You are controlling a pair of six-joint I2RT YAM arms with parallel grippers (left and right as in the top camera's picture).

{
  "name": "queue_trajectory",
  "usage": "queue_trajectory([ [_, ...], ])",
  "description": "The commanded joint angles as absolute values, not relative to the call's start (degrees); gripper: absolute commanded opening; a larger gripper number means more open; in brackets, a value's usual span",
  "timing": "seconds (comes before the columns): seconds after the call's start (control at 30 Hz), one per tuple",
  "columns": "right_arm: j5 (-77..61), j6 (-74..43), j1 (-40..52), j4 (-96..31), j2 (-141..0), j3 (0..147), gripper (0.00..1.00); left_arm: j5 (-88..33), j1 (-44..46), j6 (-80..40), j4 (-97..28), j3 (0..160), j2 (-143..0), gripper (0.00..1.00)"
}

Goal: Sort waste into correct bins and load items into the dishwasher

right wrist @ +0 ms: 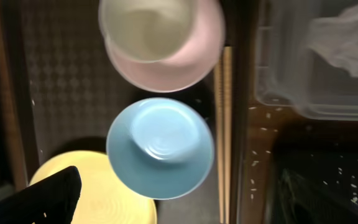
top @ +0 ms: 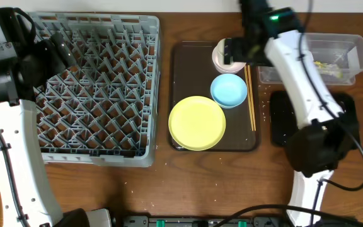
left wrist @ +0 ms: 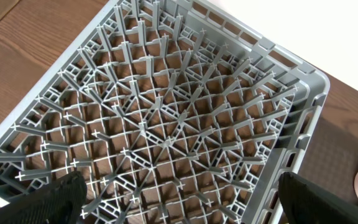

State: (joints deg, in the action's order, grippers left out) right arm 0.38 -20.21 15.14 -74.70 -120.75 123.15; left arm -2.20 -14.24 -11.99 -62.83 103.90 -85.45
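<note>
The grey dishwasher rack (top: 93,88) fills the left of the table, and my left gripper (top: 62,50) hovers open over its far left part. In the left wrist view only pegs (left wrist: 166,124) lie between the fingers (left wrist: 55,199). On the brown tray (top: 184,69) sit a yellow plate (top: 197,123), a blue bowl (top: 229,90), a pink bowl (top: 219,64) with a cream cup (right wrist: 145,28) in it, and chopsticks (top: 251,101). My right gripper (top: 238,50) hangs open above the pink bowl (right wrist: 191,62). The tissue (right wrist: 347,37) and wrapper (top: 325,65) lie in the clear tub (top: 351,44).
A black tray (top: 279,120) speckled with rice sits in front of the clear tub, mostly hidden under my right arm. Loose rice grains (right wrist: 260,149) lie on the wood between the brown tray and the black tray. Bare wooden table runs along the front edge (top: 169,189).
</note>
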Motion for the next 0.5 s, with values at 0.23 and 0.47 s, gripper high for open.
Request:
queue_trajectory([
  [0.23,-18.24,-19.09,6.48,-75.22,-118.58,123.39,0.99,-1.89,-14.46,-11.7,-62.96,103.81,-85.54,1.0],
  [0.47,-26.79,-17.98,3.36,-79.48,-118.58,123.39,0.99,-1.89,-14.46,-11.7,-62.11,103.81,-85.56,1.0],
])
